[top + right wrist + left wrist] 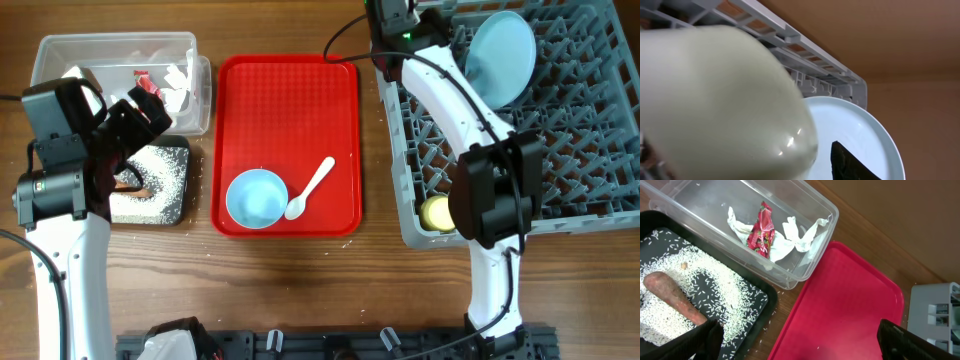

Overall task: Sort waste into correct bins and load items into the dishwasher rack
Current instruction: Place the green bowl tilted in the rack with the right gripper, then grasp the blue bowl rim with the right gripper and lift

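Note:
My right gripper [398, 25] reaches over the far left corner of the grey dishwasher rack [590, 150]. In the right wrist view the whitish bowl [715, 100] fills the space between its fingers [825, 160], and it is opening to let go of the bowl. The pale blue plate [500, 55] leans in the rack behind it [860, 130]. A yellow cup [437, 212] sits in the rack's front left. My left gripper [797, 332] is open and empty above the black tray's [752, 312] far edge. The tray holds white grains [715, 280] and the carrot-like piece [672, 297]. The clear tub [805, 265] holds the red wrapper [761, 230] and white paper [800, 237].
The flat red serving tray [290, 100] lies in the middle. It carries the light blue bowl [256, 197] and the white plastic spoon [312, 187]. A few grains lie on the wood between the black tray and the red tray.

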Robot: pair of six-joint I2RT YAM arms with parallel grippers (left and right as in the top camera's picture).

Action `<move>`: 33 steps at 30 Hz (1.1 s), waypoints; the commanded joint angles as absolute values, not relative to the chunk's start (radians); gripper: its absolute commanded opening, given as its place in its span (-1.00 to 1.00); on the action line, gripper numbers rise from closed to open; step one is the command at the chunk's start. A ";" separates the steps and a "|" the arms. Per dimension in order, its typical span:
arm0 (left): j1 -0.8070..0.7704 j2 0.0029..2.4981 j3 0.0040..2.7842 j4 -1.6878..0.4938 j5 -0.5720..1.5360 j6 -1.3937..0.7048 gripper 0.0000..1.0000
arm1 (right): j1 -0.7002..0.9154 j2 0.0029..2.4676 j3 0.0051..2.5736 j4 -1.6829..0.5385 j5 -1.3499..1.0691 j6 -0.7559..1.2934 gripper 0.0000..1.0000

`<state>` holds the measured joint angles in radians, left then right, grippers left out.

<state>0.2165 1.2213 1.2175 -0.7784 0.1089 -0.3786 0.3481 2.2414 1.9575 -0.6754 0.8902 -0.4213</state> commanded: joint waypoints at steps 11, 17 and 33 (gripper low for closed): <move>0.221 1.224 1.229 -0.776 0.099 -0.370 1.00 | 0.433 2.254 1.956 -0.727 0.883 -0.419 0.99; 0.221 1.224 1.229 -0.776 0.099 -0.370 1.00 | 0.474 2.119 1.958 -0.713 0.877 -0.382 1.00; 0.221 1.224 1.229 -0.776 0.099 -0.370 1.00 | 0.620 2.072 1.749 -0.917 -0.469 0.067 0.15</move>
